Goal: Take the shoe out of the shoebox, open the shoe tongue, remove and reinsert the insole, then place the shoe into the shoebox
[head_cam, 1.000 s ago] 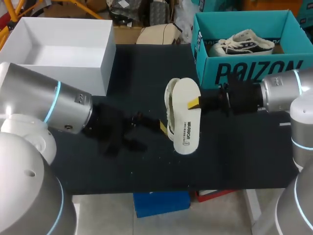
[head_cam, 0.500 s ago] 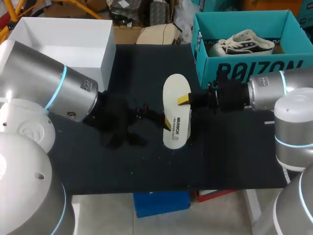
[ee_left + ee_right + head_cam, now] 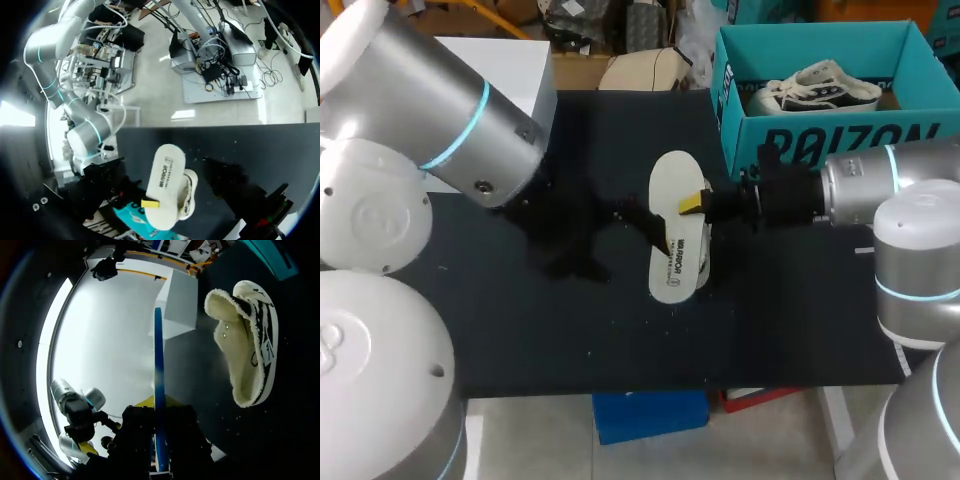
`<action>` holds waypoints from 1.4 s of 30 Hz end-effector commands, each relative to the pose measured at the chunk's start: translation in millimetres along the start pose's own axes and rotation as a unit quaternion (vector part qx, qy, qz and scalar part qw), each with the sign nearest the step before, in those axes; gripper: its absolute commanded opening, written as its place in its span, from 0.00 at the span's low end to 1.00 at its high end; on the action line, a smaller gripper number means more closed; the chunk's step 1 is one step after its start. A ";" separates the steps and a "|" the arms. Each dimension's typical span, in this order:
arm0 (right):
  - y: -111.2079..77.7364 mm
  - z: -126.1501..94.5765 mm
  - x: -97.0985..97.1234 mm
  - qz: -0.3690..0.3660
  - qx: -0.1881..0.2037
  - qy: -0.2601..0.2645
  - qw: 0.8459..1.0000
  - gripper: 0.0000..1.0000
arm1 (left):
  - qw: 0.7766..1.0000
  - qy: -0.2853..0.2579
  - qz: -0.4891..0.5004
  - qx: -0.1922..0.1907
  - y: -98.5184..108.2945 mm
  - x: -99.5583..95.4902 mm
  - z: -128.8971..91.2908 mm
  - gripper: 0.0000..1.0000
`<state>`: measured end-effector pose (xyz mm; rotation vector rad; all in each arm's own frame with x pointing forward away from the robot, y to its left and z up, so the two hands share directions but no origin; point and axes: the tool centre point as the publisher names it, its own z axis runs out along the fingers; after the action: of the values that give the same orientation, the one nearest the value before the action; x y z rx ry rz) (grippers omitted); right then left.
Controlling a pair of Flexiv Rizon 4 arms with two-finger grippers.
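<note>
A white insole [image 3: 678,240] with dark print hangs over the middle of the black table [image 3: 520,340], and my right gripper [image 3: 695,203] is shut on its edge. In the right wrist view the insole [image 3: 159,380] shows edge-on as a thin blue strip rising from between the fingers. The fleece-lined shoe [image 3: 250,345] stands upright on the mat beside it. The head view hides the shoe behind the insole. From the left wrist, the shoe [image 3: 189,192] peeks out past the insole [image 3: 165,185]. My left gripper [image 3: 625,245] stands open just left of the insole, holding nothing.
A teal shoebox [image 3: 820,145] stands at the back right with another white shoe [image 3: 815,88] inside. A white open box [image 3: 525,65] sits at the back left, partly behind my left arm. Bare black mat lies in front of the insole.
My right gripper has carried the insole leftward and lower, covering the shoe in the head view. My left arm has swung up and in toward the insole, its gripper still open.
</note>
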<state>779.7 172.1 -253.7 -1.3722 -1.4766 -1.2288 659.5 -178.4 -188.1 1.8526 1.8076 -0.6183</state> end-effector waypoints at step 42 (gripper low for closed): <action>-0.3 1.5 -0.3 0.000 -0.001 0.000 1.000 0.00 | 0.979 0.192 0.060 0.026 36.7 -41.2 27.6 1.00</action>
<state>779.8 172.2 -253.6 -1.3722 -1.4773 -1.2276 692.8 -218.2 -181.0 2.1793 1.8690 -0.3428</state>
